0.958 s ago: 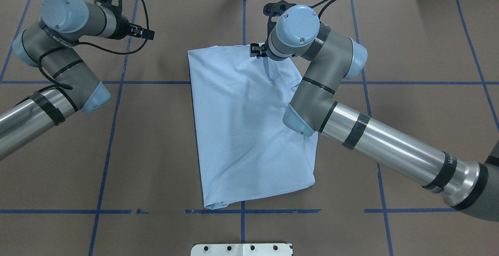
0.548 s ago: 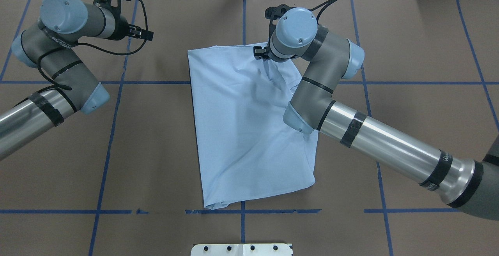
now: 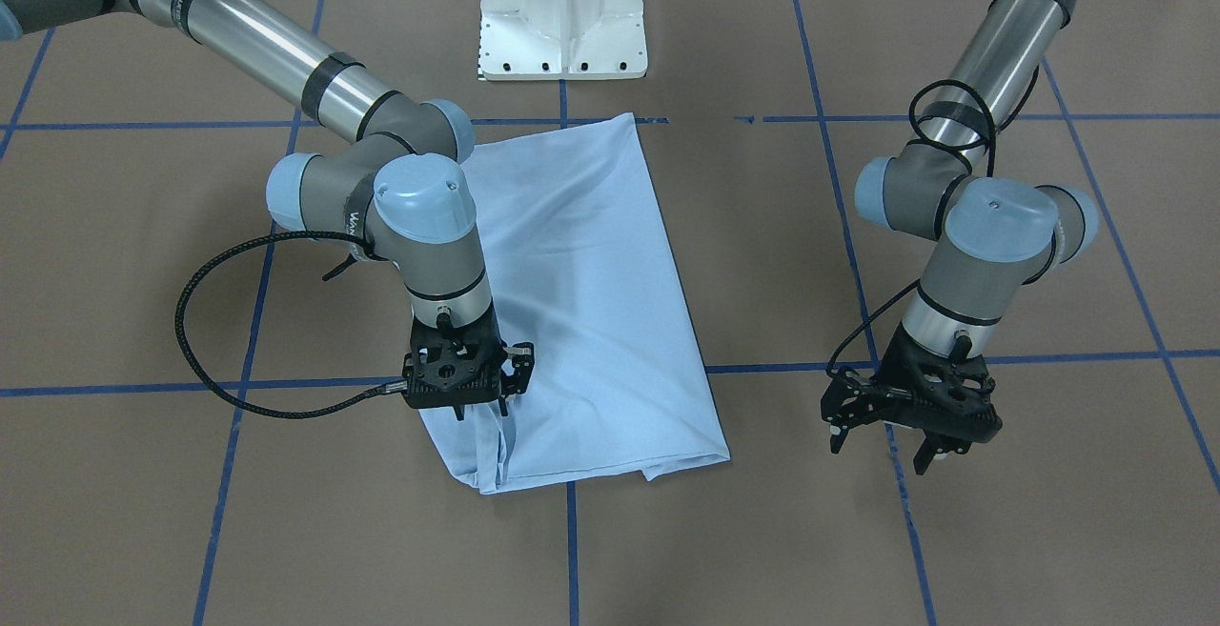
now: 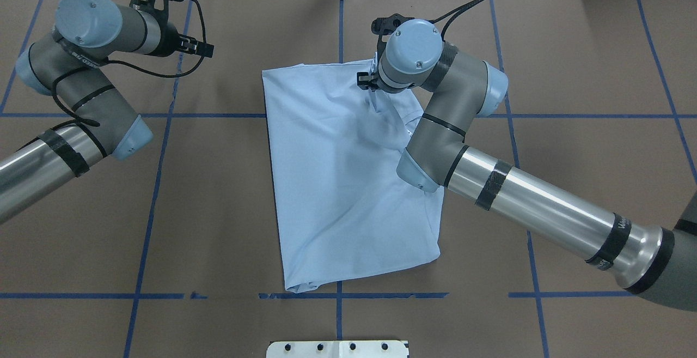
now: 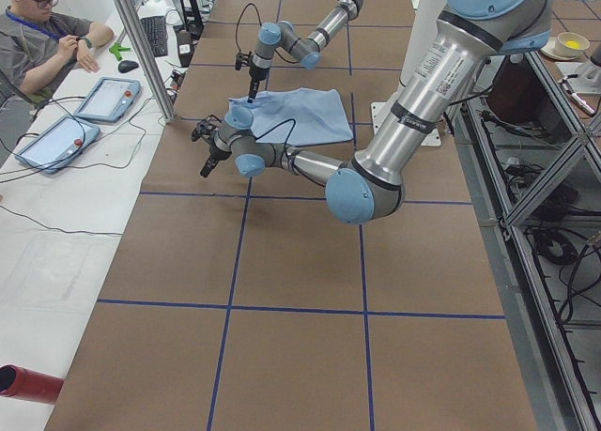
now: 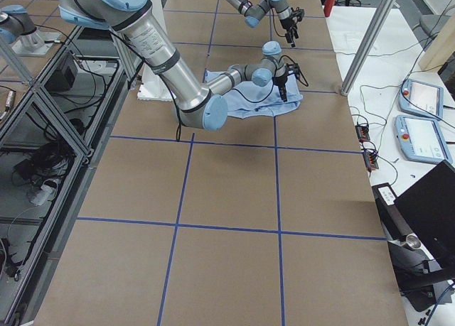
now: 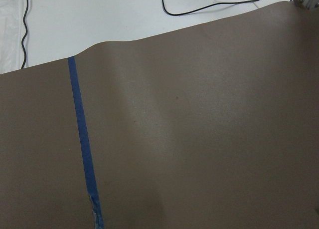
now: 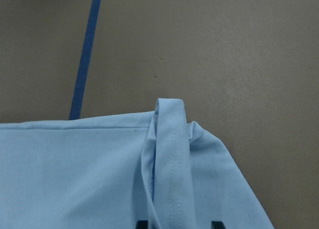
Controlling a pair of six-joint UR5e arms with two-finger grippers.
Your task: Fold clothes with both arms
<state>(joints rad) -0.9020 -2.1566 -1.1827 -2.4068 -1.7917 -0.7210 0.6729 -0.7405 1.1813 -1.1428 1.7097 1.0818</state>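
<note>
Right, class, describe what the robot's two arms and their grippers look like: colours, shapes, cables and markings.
Both the left arm and right arm are polished silver tubes with dark grey housings, rounded light blue caps and black bands. White lettering shows near some joints. A black cable loops along each. The left gripper and right gripper are black, open-framed and two-fingered.

Lt-blue T-shirt point(image 4: 337, 183) folded, lying flat; R pincer point(image 3: 503, 402) closing on its folded edge, L pincer point(image 3: 882, 445) clear, fingers spread.
</note>
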